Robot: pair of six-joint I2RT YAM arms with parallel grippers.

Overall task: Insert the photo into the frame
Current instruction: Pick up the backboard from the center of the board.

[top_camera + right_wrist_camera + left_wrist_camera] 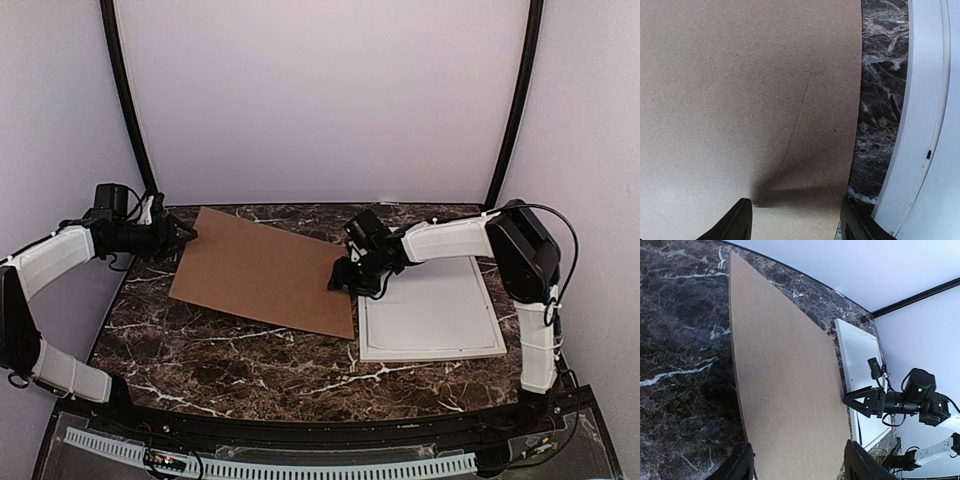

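The frame (pixel 432 312) seems light and stiff, best pinched at its thin rim; left of it, the left gripper (pixel 187 236) and the right gripper (pixel 338 279) both stand open.

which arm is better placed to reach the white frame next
Right, probably: the right pincer is at the edge of the brown board beside the frame; the left pincer is at its far corner.

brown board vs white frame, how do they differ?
The brown board is plain; the white frame has a thin raised rim. The board is skewed, its left end raised off the table; the frame sits square to its near edge. The left gripper and right gripper, both open, face the board's edges, not the frame's. Both are flat rectangles.
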